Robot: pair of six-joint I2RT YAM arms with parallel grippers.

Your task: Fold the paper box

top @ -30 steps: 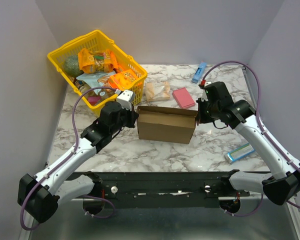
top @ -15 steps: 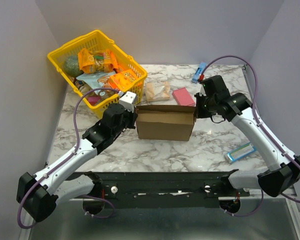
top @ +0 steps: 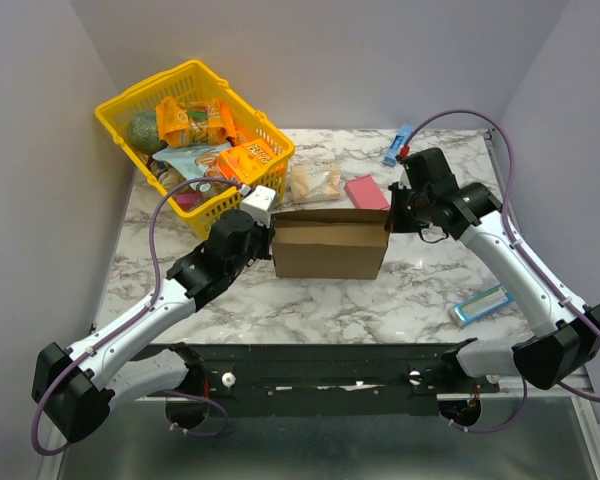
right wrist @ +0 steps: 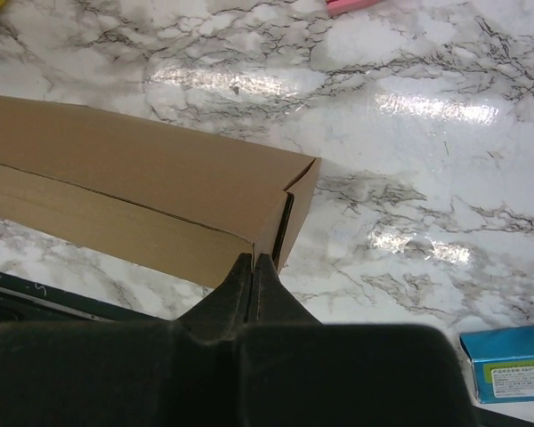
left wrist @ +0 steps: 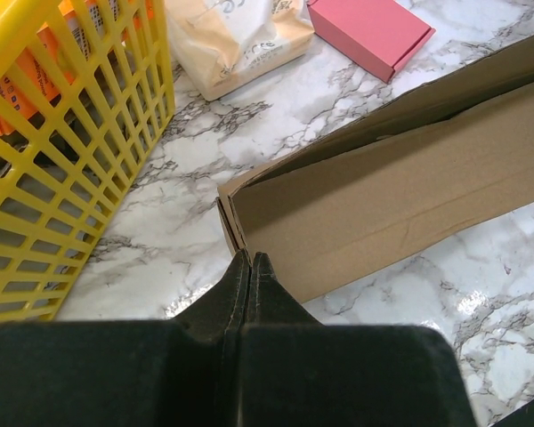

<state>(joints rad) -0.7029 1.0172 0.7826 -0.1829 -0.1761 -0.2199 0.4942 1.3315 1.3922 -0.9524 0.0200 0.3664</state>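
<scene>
Jaws first: I read the left jaws as clenched, fingertips pinching the thin cardboard of the box's left end wall. Their tip sits right at the near left corner of the paper box, at the edge of its end wall.

Right jaws are the same, clenched on the box's thin cardboard. Their fingertips meet at the right end of the paper box, at the corner where the end flap folds in.

The left arm reaches the box from its left, the right arm from its right, so the box lies between the two.

The paper box stands on the marble tabletop, plain brown with its long front wall towards the arm bases. Its top is open, and I see bare cardboard inside from the left wrist.

- Behind the box and to the left: yellow basket, full of snack packs, near the box's left end.
- Just behind the box: pale snack bag and, beside it, pink box.
- Further behind on the right: small blue item, too small for me to name.
- Right of the box and nearer the bases: flat teal packet, well apart from the box.
</scene>
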